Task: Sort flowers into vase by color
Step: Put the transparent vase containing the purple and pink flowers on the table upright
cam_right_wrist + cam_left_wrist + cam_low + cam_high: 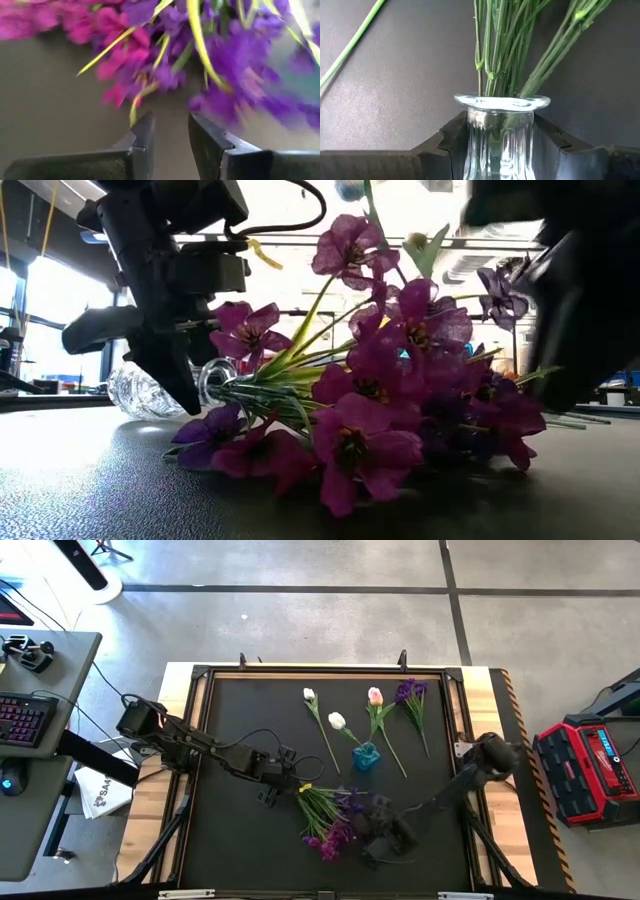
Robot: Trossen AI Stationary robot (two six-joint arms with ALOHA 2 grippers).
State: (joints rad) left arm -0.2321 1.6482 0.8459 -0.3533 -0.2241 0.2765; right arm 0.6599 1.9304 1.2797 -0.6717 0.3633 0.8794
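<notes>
A clear glass vase [150,392] lies nearly on its side, and my left gripper [272,776] is shut on it. Purple sprigs [335,820] stick out of its mouth [502,102], and their blossoms [380,420] rest on the black mat. My right gripper [170,131] is open and empty, right beside the blossoms, at the bunch's right side in the high view [382,832]. Two white tulips [322,710], a pink tulip [375,696] and one more purple sprig [410,692] lie on the mat farther back. My left gripper pinches the vase's ribbed neck [500,142] just below the flared rim, with one finger [451,137] on each side. The fingers come from the table's left, slanting down. The vase is tipped over, its mouth toward the right, and the stems run out onto the mat.
A small blue vase [366,756] stands mid-table among the tulips' stems. The black mat [230,850] has a raised frame around it. A red case [590,765] stands off the table's right side, and a desk with a keyboard [25,720] stands to the left.
</notes>
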